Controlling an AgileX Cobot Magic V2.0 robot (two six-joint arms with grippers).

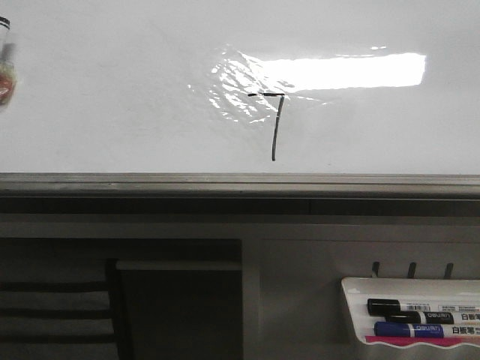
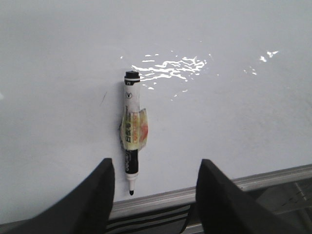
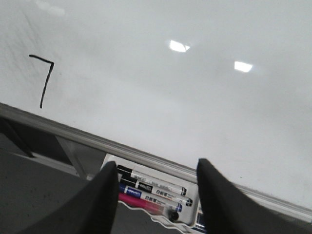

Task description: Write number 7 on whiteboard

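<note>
The whiteboard [image 1: 112,90] fills the upper front view, and the number 7 [image 1: 274,124] is drawn in black just under the bright reflection. In the right wrist view the number 7 [image 3: 44,78] sits far off to one side of my right gripper [image 3: 157,164], which is open and holds nothing. A black marker [image 2: 131,129] with yellowish tape round its middle sticks to the whiteboard [image 2: 234,122], bare tip pointing at the rail. My left gripper [image 2: 156,162] is open just short of it, and the marker lines up near one finger [image 2: 97,195]. Neither gripper shows in the front view.
The grey metal rail [image 1: 225,182] runs along the board's lower edge. A small white tray [image 1: 352,289] hangs below at the right with black, blue and pink markers [image 3: 156,187]. The taped marker [image 1: 4,64] shows at the board's far left edge.
</note>
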